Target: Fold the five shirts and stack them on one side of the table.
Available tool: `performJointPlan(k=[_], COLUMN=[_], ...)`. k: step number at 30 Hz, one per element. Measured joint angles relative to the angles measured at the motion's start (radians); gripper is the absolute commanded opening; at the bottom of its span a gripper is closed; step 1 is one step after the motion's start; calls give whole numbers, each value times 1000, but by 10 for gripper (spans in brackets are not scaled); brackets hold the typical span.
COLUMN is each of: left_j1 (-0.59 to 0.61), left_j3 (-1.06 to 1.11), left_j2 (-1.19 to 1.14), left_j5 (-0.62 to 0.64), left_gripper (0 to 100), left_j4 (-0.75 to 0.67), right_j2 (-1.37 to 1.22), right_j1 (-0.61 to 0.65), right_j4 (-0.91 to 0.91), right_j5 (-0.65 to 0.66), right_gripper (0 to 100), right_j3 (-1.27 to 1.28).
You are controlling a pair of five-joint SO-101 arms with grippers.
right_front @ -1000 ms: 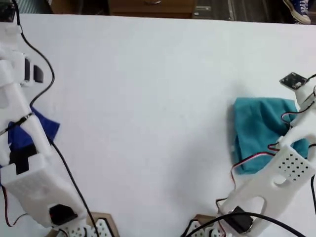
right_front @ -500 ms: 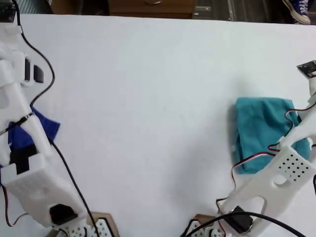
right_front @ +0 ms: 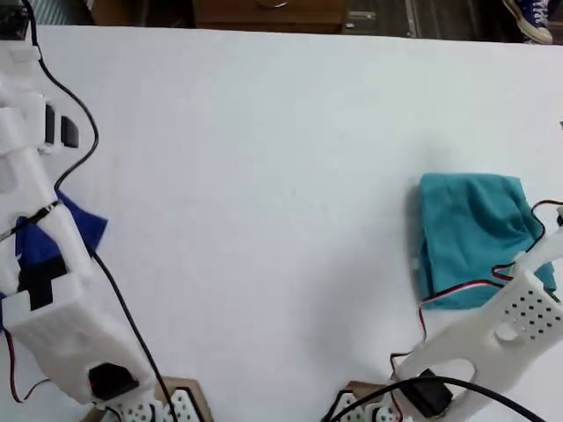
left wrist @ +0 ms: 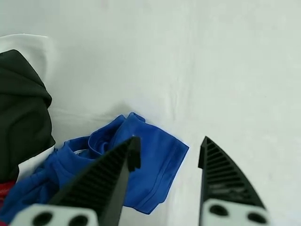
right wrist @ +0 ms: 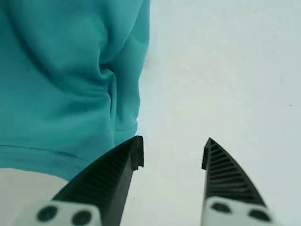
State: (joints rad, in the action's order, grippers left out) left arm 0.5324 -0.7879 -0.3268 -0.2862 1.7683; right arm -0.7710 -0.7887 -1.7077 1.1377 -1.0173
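A folded teal shirt (right_front: 471, 236) lies on the white table at the right side; it also shows in the right wrist view as the teal shirt (right wrist: 66, 80). My right gripper (right wrist: 171, 148) is open, above bare table just beside the shirt's edge, holding nothing. The right arm (right_front: 501, 325) crosses the shirt's near corner in the high view. At the left edge a crumpled blue shirt (right_front: 62, 233) lies partly under the left arm (right_front: 53, 290). My left gripper (left wrist: 168, 148) stands open just above the blue shirt (left wrist: 141, 165). A black shirt (left wrist: 21, 113) and a bit of red cloth (left wrist: 3, 201) lie beside it.
The white table (right_front: 264, 158) spreads wide between the two arms. Wires (right_front: 114, 290) trail from the left arm. Wooden furniture (right_front: 268, 10) and floor show beyond the far edge.
The right arm has swung away to the right, off the teal shirt, and its wrist has left the high view. The left arm has not moved.
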Motion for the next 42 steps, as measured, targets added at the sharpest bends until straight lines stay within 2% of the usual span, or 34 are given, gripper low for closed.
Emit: performJointPlan(k=[8,13,23,36,42], left_j1=[-23,-23,-23,-23,-23], left_j3=[0,0,0,0,0], left_j2=[0,0,0,0,0], left_j5=[0,0,0,0,0], left_gripper=[226,226,226,226,226], left_j4=[0,0,0,0,0], right_j2=[420,493,425,362,362], right_j1=[5,-9,-43,-44,-84], right_j4=[0,100,219,187,193], right_j5=[0,2,0,43,48], right_gripper=[202,201,201,201,201], right_j3=[621,850,895,896,865])
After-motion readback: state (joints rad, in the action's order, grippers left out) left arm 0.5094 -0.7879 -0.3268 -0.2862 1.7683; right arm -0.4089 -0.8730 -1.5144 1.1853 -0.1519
